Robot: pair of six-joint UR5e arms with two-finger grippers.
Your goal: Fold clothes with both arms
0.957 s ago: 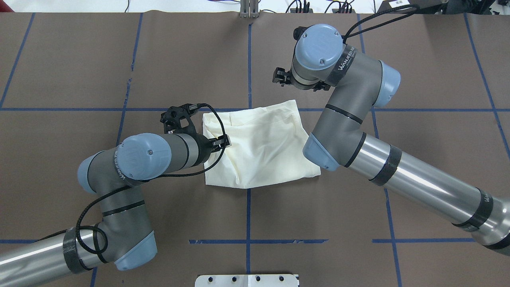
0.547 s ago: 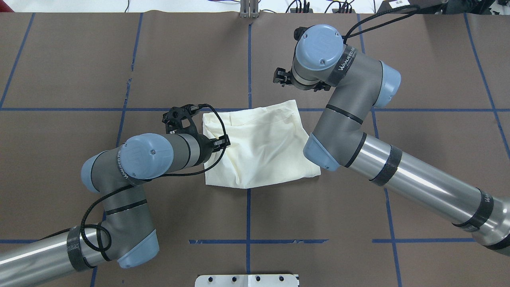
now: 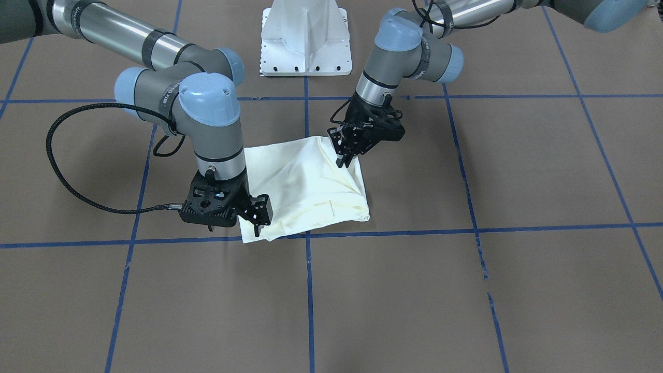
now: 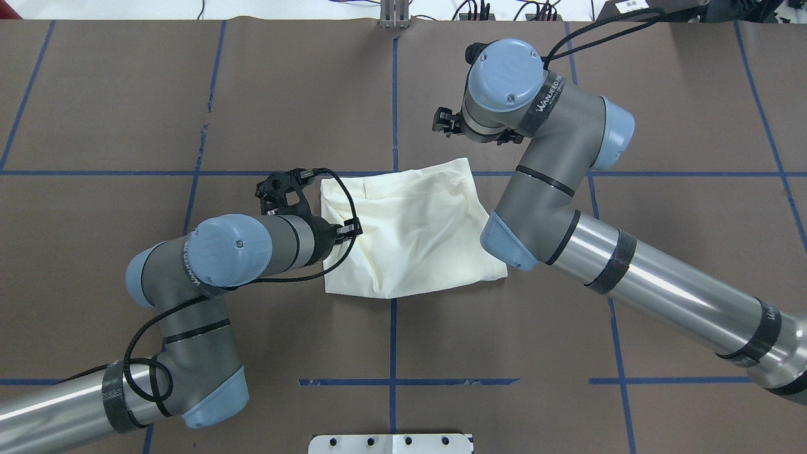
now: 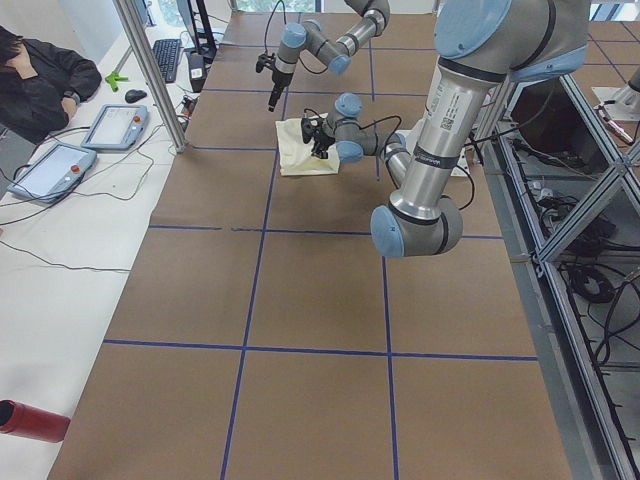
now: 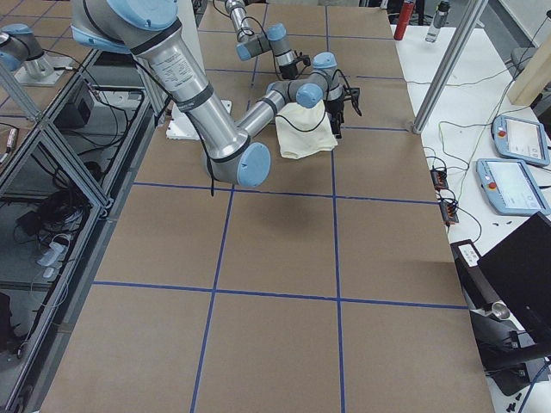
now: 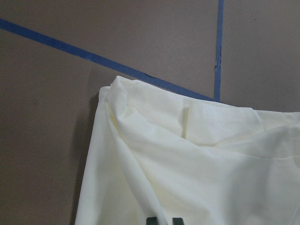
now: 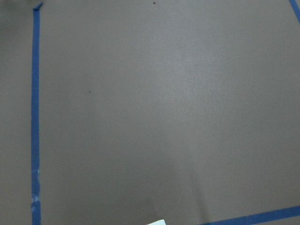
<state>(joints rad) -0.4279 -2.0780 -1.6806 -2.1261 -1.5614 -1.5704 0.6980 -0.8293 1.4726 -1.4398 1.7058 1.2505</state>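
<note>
The cream shirt (image 4: 416, 233) lies folded into a rough square at the table's middle, plain side up, and no print shows. It also shows in the front view (image 3: 305, 181) and fills the left wrist view (image 7: 197, 159). My left gripper (image 3: 342, 158) is tilted at the shirt's left edge. Its fingertips (image 7: 151, 220) are close together and rest on the fabric. I cannot tell if cloth is pinched. My right gripper (image 3: 259, 215) hangs above the shirt's far right corner. It looks open, and no fingers show in the right wrist view, only a sliver of shirt (image 8: 157, 221).
The white pedestal base (image 3: 305, 39) stands at the robot's side of the table. Blue tape lines (image 4: 394, 94) cross the brown table cover. A person (image 5: 40, 75) and teach pendants (image 5: 115, 125) are at a side desk beyond the far edge.
My left arm has shifted slightly back toward the robot, its gripper staying at the shirt's left edge. The shirt and the right arm have not visibly moved.
</note>
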